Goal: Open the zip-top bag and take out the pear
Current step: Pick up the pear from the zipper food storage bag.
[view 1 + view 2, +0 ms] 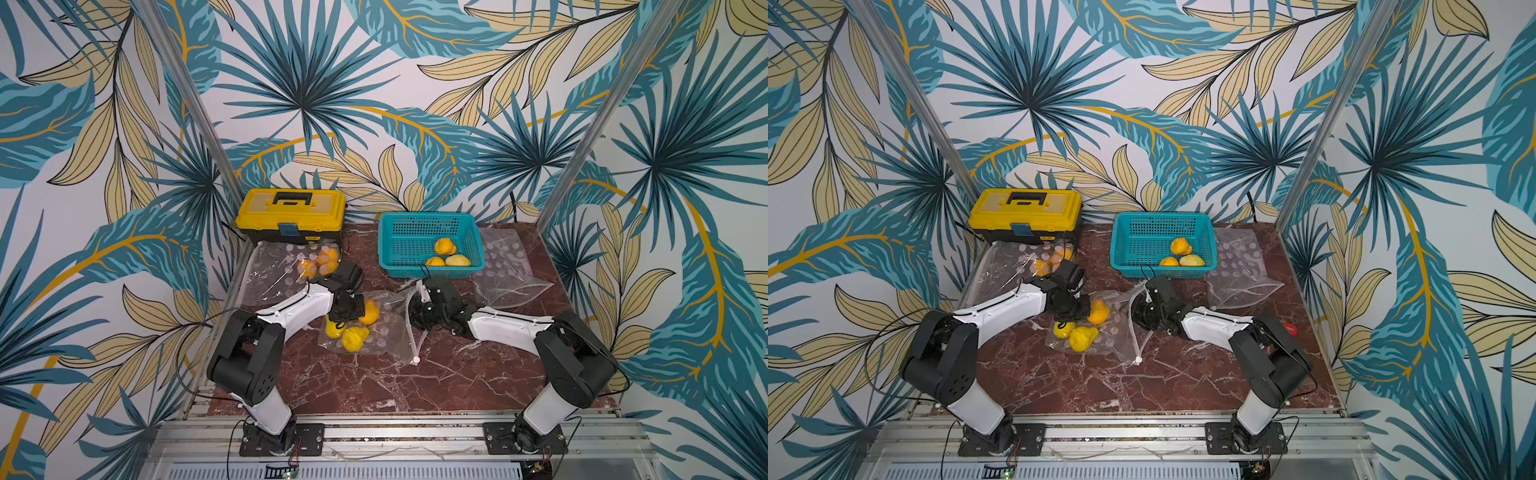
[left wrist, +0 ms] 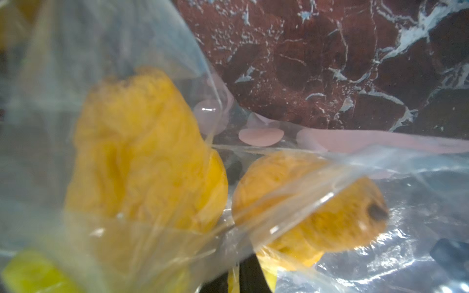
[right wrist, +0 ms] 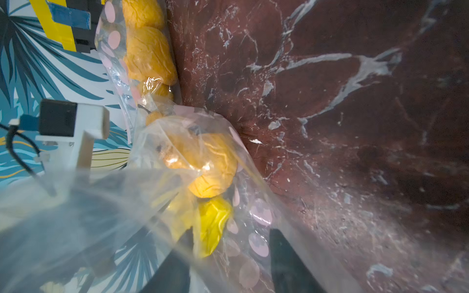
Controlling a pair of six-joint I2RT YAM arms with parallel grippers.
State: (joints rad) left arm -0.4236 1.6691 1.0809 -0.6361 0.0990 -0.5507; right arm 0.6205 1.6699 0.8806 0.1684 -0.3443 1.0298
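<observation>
Mid-table on the red marble-patterned tabletop (image 1: 374, 386), a clear zip-top bag with pale dots (image 1: 388, 332) is shown lying flat; three crinkled yellow and orange pears (image 1: 354, 338) are held inside it, bunched at the end nearer the left arm. The left gripper (image 1: 341, 318) is set down over that end, right above the fruit; its jaws are nearly together. The right gripper (image 3: 231, 233) is placed at the opposite edge by the white zip strip (image 1: 417, 336); its jaws are apart, with loose film seen between them.

The mouth appears only partly parted. The step would be done best with one lip pinned and the other drawn away slowly and low, so that no fruit is spilled.

Open room is left toward the front edge. Behind, the space is crowded by a teal plastic basket (image 1: 388, 249), a yellow plastic toolbox (image 1: 291, 214), a second fruit-filled clear bag (image 1: 270, 270) and an empty clear bag (image 1: 507, 274); pulls are better directed forward.
</observation>
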